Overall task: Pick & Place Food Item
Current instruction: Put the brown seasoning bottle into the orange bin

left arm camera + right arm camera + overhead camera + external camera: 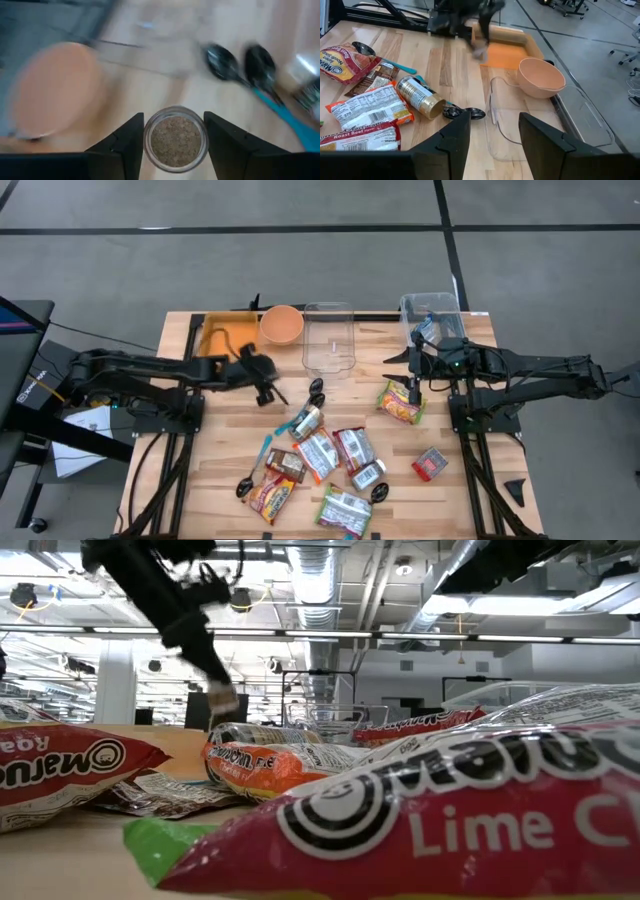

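My left gripper (264, 383) hovers left of the table's middle, shut on a small round clear jar (175, 141) of brown granules. Its fingers (131, 137) stand on either side of the jar. The low view shows that arm coming down from the upper left, with the jar (222, 700) above the tabletop. My right gripper (495, 114) hangs open and empty above a ramen packet (401, 402) on the right. A pile of noodle packets (322, 455) and a gold-ended can (420, 96) lying on its side sit at the near middle. My left gripper pinches the jar by its round side wall (147, 142) between the two fingers, one on each side. The fingers slant down from the table's left. The jar faces the wrist camera end-on and is lifted clear of the table.
An orange bowl (282, 323), an orange tray (222, 332) and a clear container (328, 340) stand along the far edge, with another clear bin (432, 313) at the far right. Black spoons (317, 390) lie mid-table. A red packet (432, 464) lies near right.
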Motion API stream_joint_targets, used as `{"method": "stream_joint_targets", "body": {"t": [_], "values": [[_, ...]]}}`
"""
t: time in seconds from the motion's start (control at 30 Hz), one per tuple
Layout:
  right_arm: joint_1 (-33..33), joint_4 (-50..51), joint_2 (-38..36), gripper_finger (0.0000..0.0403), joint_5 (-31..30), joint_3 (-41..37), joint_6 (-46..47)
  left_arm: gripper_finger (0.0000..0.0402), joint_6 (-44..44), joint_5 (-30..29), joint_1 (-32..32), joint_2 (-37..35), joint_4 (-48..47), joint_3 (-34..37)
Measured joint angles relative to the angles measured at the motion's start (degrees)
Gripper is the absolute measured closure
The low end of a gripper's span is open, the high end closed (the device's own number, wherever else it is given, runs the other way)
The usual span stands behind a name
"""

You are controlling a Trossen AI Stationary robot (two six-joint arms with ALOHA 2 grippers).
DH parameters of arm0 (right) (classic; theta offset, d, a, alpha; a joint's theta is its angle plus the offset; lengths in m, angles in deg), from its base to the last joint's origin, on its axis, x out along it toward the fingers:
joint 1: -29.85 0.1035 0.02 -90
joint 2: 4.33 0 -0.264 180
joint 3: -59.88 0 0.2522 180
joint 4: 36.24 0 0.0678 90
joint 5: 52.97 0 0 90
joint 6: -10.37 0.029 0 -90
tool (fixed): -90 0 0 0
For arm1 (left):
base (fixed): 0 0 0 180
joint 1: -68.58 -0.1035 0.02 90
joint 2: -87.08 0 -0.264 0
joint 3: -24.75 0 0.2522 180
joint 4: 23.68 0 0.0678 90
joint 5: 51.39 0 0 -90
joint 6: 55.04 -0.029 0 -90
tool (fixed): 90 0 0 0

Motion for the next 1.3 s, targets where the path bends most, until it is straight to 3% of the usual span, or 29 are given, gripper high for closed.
{"method": "stream_joint_targets", "body": {"t": [0.2, 0.47, 0.53, 0.67, 0.97, 1.3], "values": [[-0.8, -0.1, 0.0, 0.0239, 0.0, 0.0, 0.0, 0.0233, 4.0, -13.2, -5.1, -10.2, 2.0, 0.0], [-2.0, 0.1, 0.0, 0.0239, 0.0, 0.0, 0.5, 0.0233, 4.6, -15.2, -18.4, -15.7, 6.9, -0.1], [-2.2, 0.1, 0.0, 0.0239, -0.1, 0.0, 0.5, 0.0233, 4.7, -13.0, -22.7, -15.1, 7.4, -0.1], [-2.2, 0.1, 0.0, 0.0239, 0.0, 0.0, 0.5, 0.0233, 7.2, -3.0, -32.3, -11.7, 7.3, -0.1], [-2.2, 0.1, 0.0, 0.0239, 0.0, 0.0, 0.5, 0.0233, 8.6, 9.9, -46.4, 3.1, 7.2, 0.0], [-2.2, 0.1, 0.0, 0.0239, 0.0, 0.0, 0.5, 0.0233, 8.6, 10.7, -50.2, 14.7, 7.3, 0.0]]}}
